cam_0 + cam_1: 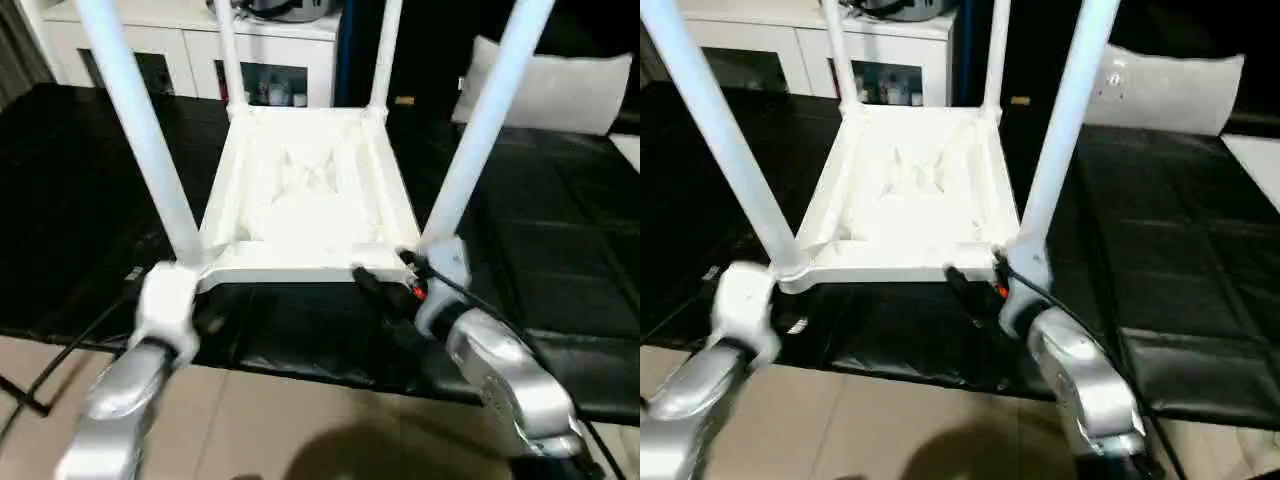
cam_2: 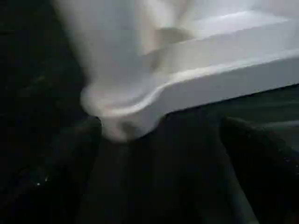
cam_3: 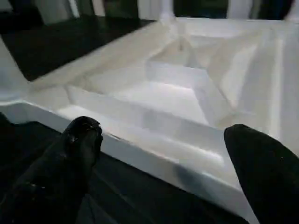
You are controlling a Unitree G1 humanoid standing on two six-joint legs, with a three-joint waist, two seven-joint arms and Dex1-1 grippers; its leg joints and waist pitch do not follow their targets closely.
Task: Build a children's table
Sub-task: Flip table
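1. A white children's table (image 1: 305, 200) lies upside down on a black padded surface (image 1: 540, 240), with its ribbed underside facing up. Four white legs stand upright in its corner sockets, the near left leg (image 1: 140, 130), the near right leg (image 1: 485, 120) and two far legs (image 1: 228, 50).
2. The head views take in the whole table, a white glass-door cabinet (image 1: 200, 50) behind it and a grey cushion (image 1: 550, 85) at the far right. The tan floor (image 1: 300, 420) lies in front of the padded surface.
3. The right wrist view looks closely across the table's near rim (image 3: 154, 154) into the cross-braced ribs. The left wrist view shows the rounded near left corner socket (image 2: 117, 109) from just beside it.
4. The table's near edge sits close to the front edge of the padded surface. Open black padding lies to the right and to the left of the table.
5. The left tool (image 2: 159, 158) is at the near left corner with its two dark fingers spread wide, holding nothing.
6. The right tool (image 3: 159, 154) is at the near rim by the near right leg, its fingers (image 3: 77, 140) wide apart and gripping nothing.
7. Both silver forearms reach forward from the bottom of the head views.
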